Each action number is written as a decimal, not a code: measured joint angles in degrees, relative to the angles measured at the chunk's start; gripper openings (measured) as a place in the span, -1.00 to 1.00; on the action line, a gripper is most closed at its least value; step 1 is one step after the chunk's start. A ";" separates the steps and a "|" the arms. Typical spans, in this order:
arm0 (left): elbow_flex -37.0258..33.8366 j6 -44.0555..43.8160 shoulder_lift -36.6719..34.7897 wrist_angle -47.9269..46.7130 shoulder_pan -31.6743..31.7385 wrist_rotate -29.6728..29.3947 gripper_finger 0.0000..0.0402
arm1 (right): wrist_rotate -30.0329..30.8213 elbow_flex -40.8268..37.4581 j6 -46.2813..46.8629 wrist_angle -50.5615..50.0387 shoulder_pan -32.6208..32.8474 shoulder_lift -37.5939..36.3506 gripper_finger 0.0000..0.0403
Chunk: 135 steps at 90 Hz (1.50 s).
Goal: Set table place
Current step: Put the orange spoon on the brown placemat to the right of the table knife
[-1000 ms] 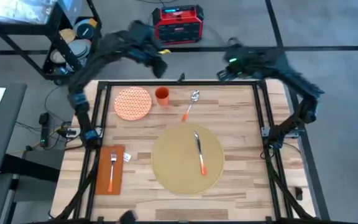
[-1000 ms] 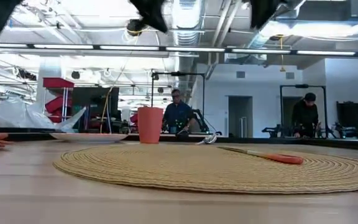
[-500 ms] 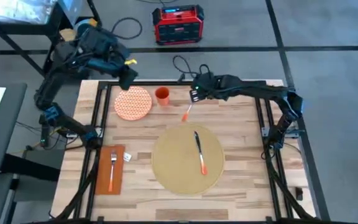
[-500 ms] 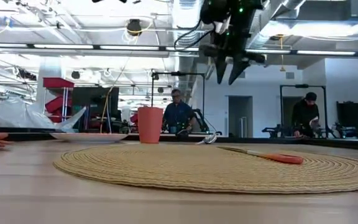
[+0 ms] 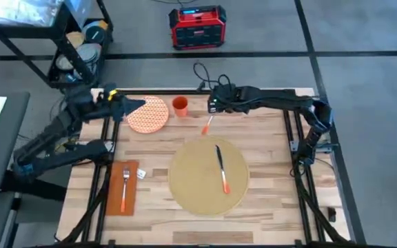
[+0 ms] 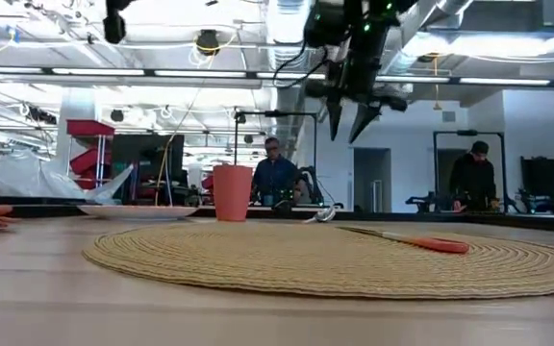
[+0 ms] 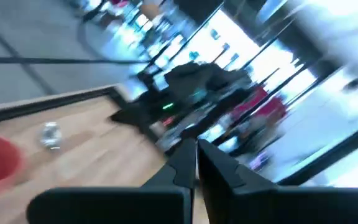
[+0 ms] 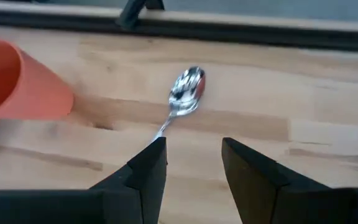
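- Here, the right gripper (image 5: 213,106) hangs above the spoon (image 5: 211,117) near the far edge of the table (image 5: 274,158), fingers (image 8: 148,168) apart and holding nothing.
- The left gripper (image 5: 131,106) is over the far-left corner, beside the plate (image 5: 148,114), fingers (image 7: 182,163) pressed together, empty.
- The placemat (image 5: 195,180) lies mid-table toward the near edge, a knife (image 5: 221,167) resting on it.

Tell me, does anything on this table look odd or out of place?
Yes. A knife lies alone in the middle of the round placemat, where a plate would go, while the patterned plate sits off at the table's far edge beside the cup.
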 joint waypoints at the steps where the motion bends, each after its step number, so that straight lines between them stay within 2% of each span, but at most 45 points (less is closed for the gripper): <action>1: -0.31 -0.32 -0.30 0.19 0.00 -0.05 -1.00 | -0.89 0.00 0.05 0.32 -0.30 0.37 -0.28; 9: -1.36 -1.46 -2.02 -0.32 0.02 -0.10 -1.00 | -6.98 0.00 0.08 4.23 -1.90 3.90 -0.28; 26: -0.08 -1.70 -2.17 -0.09 0.00 -0.71 -1.00 | -10.47 0.01 4.78 9.38 -3.23 8.59 -0.28; 38: 0.01 -1.69 -2.10 -0.87 0.00 -0.91 -1.00 | -19.07 0.00 6.16 9.52 -5.48 12.10 -0.28; 64: 0.03 -1.50 -2.08 -1.61 0.00 -1.15 -1.00 | -22.24 4.78 7.57 7.97 -6.98 13.99 -0.28; 73: 0.06 -0.55 -2.08 -2.52 0.00 -1.15 -1.00 | -22.75 6.31 6.61 4.01 -8.63 13.93 -0.31; 86: 0.12 1.71 -1.19 -6.68 0.00 -2.17 -1.00 | -25.16 7.54 4.96 4.45 -10.86 13.97 -0.45; 96: 0.12 2.15 0.63 -10.42 0.02 -5.16 -1.00 | -25.09 9.43 1.34 5.09 -12.46 13.97 -0.66; 108: 0.12 3.02 3.89 -11.01 0.02 -5.94 -1.00 | -25.64 10.88 -1.62 8.78 -14.91 14.53 -0.95; 116: 0.12 3.05 5.53 -10.95 0.02 -5.91 -1.00 | -28.41 14.04 -3.20 8.98 -16.22 16.80 -0.98; 126: 0.12 3.01 6.61 -10.88 0.02 -5.87 -1.00 | -31.44 20.72 -9.40 4.12 -16.36 22.42 -0.99; 135: 0.12 3.01 6.56 -11.08 0.02 -5.83 -1.00 | -29.09 28.58 -17.24 -5.12 -16.04 26.61 -0.99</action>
